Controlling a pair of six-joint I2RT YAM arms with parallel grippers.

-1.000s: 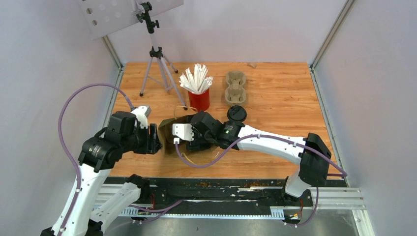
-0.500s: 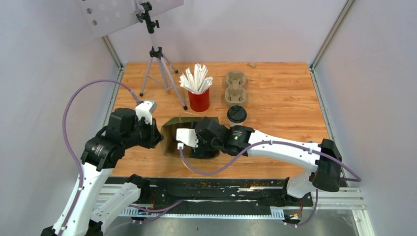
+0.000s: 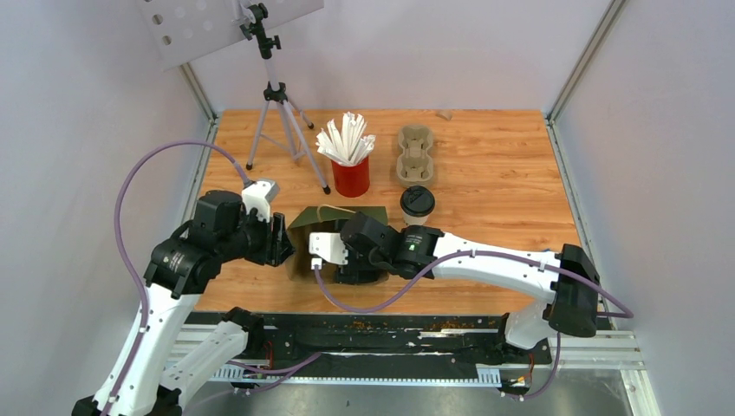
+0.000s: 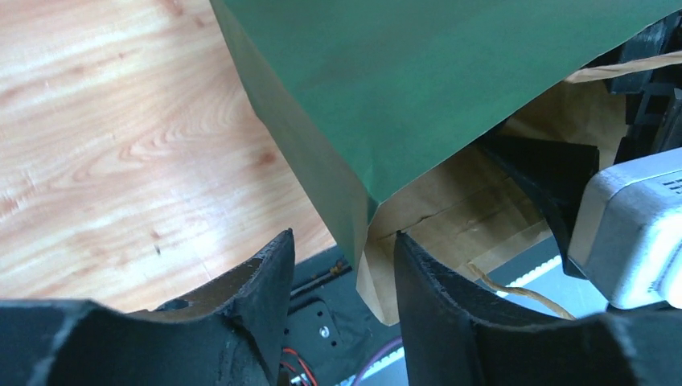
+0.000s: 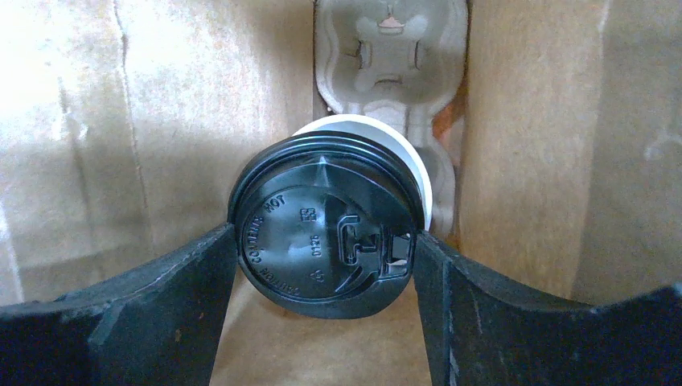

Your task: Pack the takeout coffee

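Observation:
A green paper bag with a brown inside stands open in front of the arms. My right gripper reaches down into it and is shut on one takeout coffee cup, its fingers pressed against both sides of the black lid. A pulp tray lies inside the bag beyond the cup. The second coffee cup stands on the table just right of the bag. My left gripper is open, with the bag's rim between its fingers, close to the right finger.
A red cup of white straws and a beige pulp cup tray stand behind the bag. A tripod stands at the back left. The black base rail runs along the near table edge.
The right arm has pushed the cup nearer, inside the bag. The bag has swung so its green side faces up at the back. The left gripper shifted slightly right at the bag's rim.

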